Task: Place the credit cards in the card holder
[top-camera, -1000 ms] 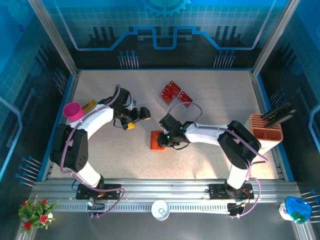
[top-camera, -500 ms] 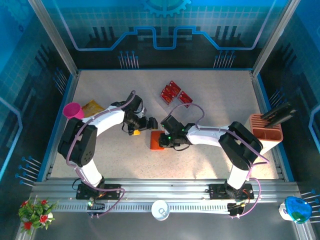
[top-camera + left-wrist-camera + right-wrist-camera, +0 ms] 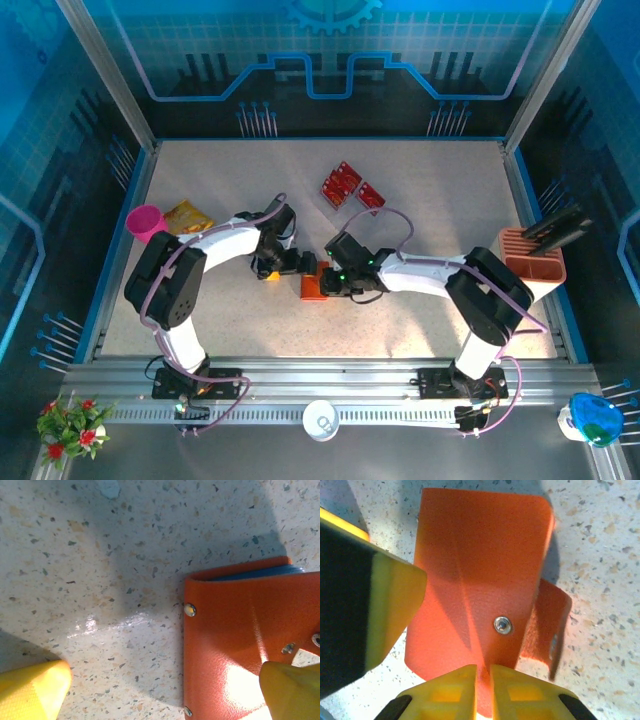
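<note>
The folded wallet point(image 3: 311, 286) is seen near the middle of the worktop, its long axis apparently running from near edge to far edge, though the arms hide much of it. Its edge is pinched by the nearly closed right gripper point(image 3: 482, 672). The left gripper point(image 3: 162, 680) is spread wide, one finger point(image 3: 292, 690) on the cover. The red cards point(image 3: 341, 183) lie toward the far edge.

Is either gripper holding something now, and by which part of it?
The right gripper pinches the orange card holder by the edge of its cover. The left gripper stands open over the holder's edge and holds nothing.
</note>
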